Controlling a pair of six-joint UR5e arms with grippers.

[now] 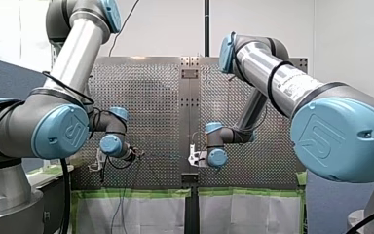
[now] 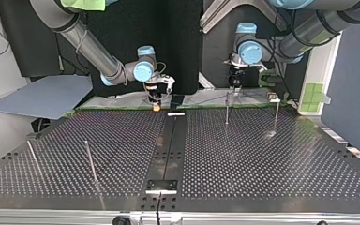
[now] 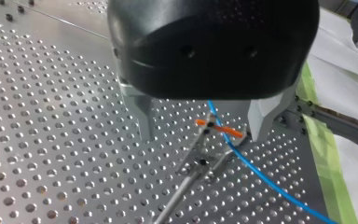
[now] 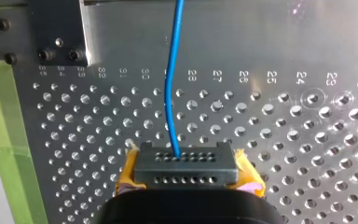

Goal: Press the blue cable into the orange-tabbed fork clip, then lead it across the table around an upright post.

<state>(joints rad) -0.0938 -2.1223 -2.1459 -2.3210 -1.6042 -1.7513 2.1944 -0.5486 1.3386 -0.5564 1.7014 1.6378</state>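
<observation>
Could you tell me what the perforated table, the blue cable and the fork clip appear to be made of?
The perforated table looks like bare metal, probably aluminium: dull grey sheen, drilled holes. The blue cable seems plastic-sheathed: smooth, glossy, bending softly. The fork clip has grey metal prongs; its orange tabs look plastic.

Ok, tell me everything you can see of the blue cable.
The blue cable is thin, smooth and flexible. In the left wrist view it passes between my left gripper's open fingers, crosses the orange-tabbed fork clip and runs on over the perforated table. In the right wrist view it curves gently into a dark block with holes, held in my right gripper.
</observation>
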